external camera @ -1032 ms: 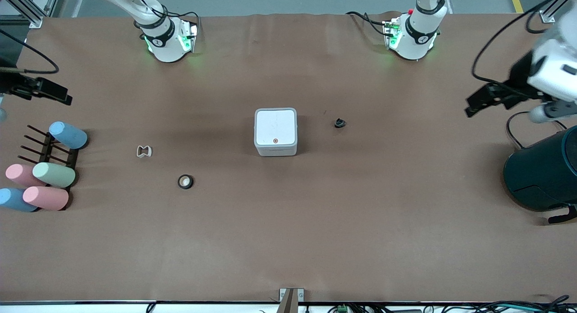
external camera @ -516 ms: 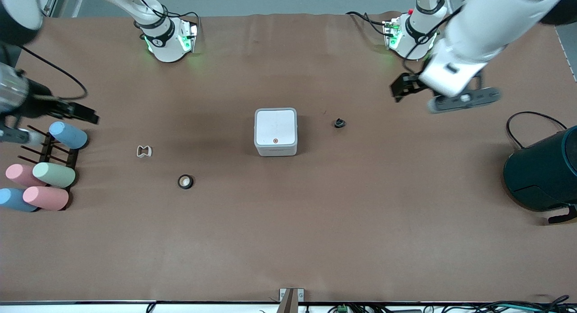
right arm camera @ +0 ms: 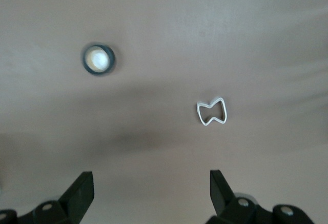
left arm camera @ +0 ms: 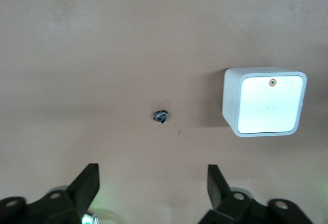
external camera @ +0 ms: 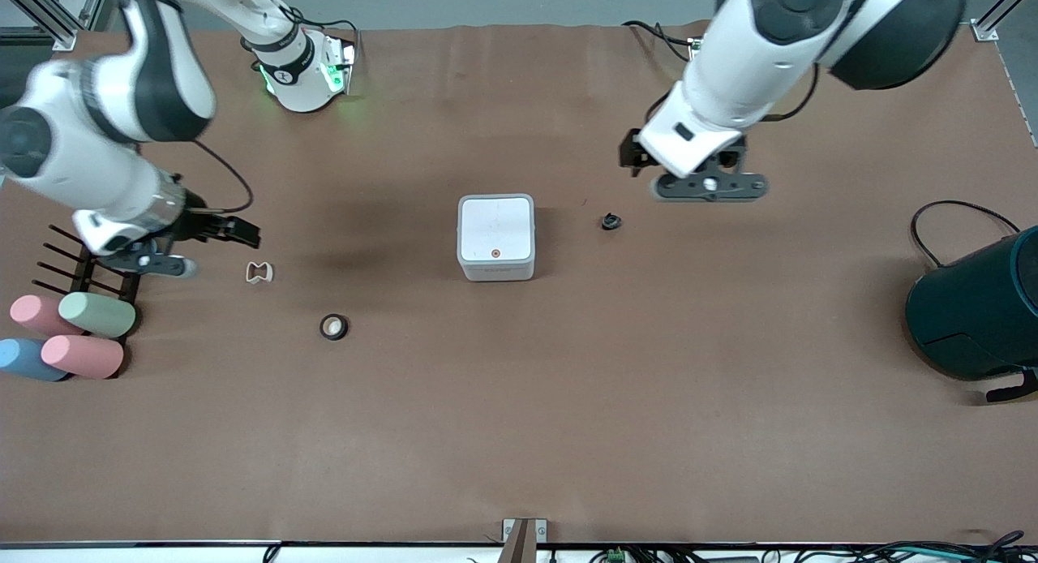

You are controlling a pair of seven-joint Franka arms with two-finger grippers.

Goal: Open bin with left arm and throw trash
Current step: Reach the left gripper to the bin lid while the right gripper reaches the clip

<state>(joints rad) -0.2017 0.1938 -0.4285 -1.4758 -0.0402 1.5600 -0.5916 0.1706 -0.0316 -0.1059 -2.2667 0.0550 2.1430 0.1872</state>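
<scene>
No readable writing shows; the closed bin (external camera: 495,236) sits mid-table, trash around it — frame (external camera: 259,272), ring (external camera: 333,327), lump (external camera: 611,221). Since a moment ago both arms have swung inward; the left gripper (external camera: 632,153), spread and empty, hangs over bare table near the lump; the right gripper (external camera: 243,234) — likewise spread — hangs just beside the frame.

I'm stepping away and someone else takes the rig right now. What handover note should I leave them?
Left gripper: open, empty, over the table near the black lump.
Right gripper: open, empty, by the white hourglass frame.
Bin: mid-table, lid shut, orange button unpressed.
Black ring: on the table, nearer the front camera than the frame.
Done: nothing; all three trash pieces lie on the table.
Left: left arm opens the bin, then trash goes in.
</scene>
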